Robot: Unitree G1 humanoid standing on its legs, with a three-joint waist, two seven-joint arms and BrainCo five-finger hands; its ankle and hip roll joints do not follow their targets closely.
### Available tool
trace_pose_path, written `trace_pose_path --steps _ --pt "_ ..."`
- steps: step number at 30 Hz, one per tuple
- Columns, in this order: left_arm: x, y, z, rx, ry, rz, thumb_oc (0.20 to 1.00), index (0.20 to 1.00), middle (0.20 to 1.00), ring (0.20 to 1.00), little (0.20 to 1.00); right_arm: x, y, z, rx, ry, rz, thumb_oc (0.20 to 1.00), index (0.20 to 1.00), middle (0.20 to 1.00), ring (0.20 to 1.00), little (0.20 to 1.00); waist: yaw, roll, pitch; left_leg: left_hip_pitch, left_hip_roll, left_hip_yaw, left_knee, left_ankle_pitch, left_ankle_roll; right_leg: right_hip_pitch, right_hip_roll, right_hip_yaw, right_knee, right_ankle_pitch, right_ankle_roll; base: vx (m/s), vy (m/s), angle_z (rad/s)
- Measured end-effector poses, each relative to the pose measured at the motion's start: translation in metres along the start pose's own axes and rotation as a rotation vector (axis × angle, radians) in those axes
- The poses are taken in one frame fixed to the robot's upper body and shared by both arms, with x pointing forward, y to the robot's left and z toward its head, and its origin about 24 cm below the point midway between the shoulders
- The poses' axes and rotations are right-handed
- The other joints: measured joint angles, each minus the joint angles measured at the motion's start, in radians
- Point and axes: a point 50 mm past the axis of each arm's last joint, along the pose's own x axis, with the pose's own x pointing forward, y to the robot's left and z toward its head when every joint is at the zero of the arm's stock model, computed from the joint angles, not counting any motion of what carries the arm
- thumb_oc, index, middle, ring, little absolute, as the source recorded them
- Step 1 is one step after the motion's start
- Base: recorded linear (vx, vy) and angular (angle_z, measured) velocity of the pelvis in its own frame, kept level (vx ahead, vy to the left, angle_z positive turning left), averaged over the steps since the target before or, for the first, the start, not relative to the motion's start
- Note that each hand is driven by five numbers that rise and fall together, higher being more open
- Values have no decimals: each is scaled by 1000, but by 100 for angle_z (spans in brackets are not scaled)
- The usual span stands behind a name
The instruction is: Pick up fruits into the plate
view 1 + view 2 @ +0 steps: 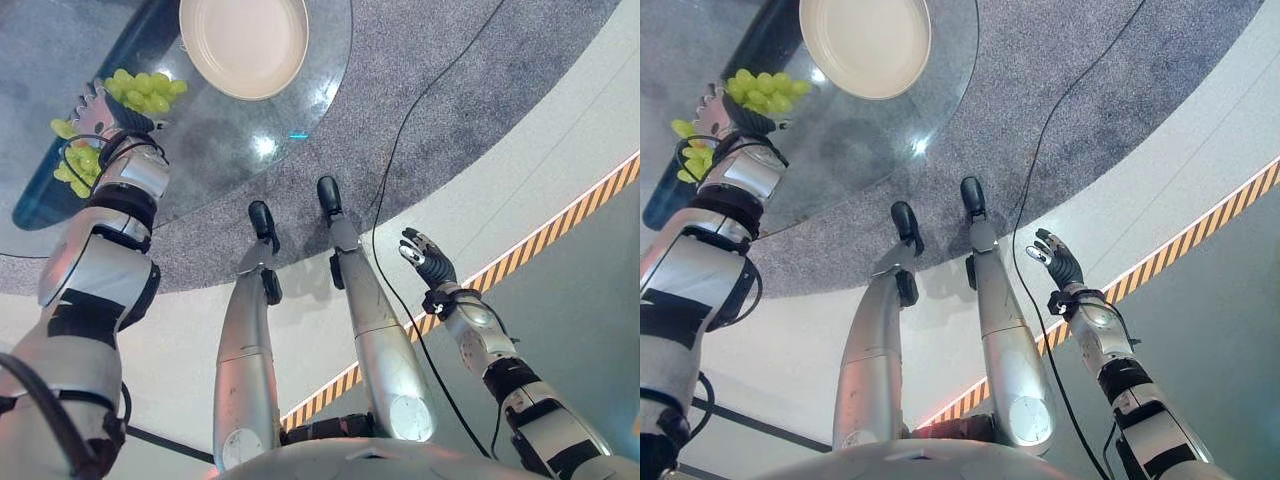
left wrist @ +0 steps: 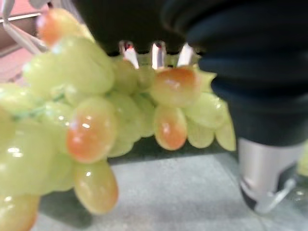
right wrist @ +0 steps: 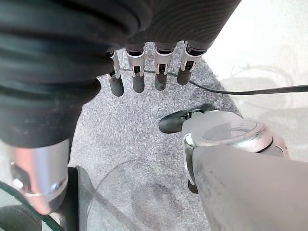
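Observation:
A bunch of green grapes lies against my left hand over the left part of the round glass table. In the left wrist view the grapes hang close under the palm, a little above the glass, with the fingers spread open behind them and the thumb beside them. More green grapes show left of that wrist. The cream plate sits on the far side of the table, with nothing on it. My right hand hangs low at the right over the floor, its fingers straight and holding nothing.
The glass table stands on a grey carpet. A yellow-and-black striped line crosses the pale floor at the right.

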Motion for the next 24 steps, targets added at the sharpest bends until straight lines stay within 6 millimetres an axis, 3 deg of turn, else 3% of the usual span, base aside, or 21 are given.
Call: trace_pose_path --steps 1,5,10,15,24 --pt "2 7 1 34 13 42 200 200 200 200 200 1 3 4 14 -19 12 1000 1000 1000 1000 1000 -3 -9 -5 -20 3 -1 9 -2 -2 -16 3 0 4 0 0 13 -22 -3" --pt "6 24 2 140 46 142 200 200 200 200 200 1 5 6 26 -43 31 1000 1000 1000 1000 1000 -8 -36 -23 -54 9 1 31 -12 -2 -51 10 4 18 -1 1 9 -18 -4" --pt "10 38 -3 248 66 232 200 200 200 200 200 1 5 8 51 -68 35 1000 1000 1000 1000 1000 -15 -40 -26 -95 9 -8 46 -14 -5 -86 12 0 26 -1 1 3 -7 -1" --pt "10 35 -16 306 95 243 200 200 200 200 200 1 7 9 52 -71 51 1000 1000 1000 1000 1000 -11 -40 -26 -108 9 -9 49 -15 -5 -100 12 0 31 -1 1 0 0 0" --pt "10 26 -14 207 37 212 200 200 200 200 200 2 8 9 49 -71 54 1000 1000 1000 1000 1000 7 -40 -26 -86 8 -11 48 -14 -5 -78 13 1 32 -1 1 -23 15 0"
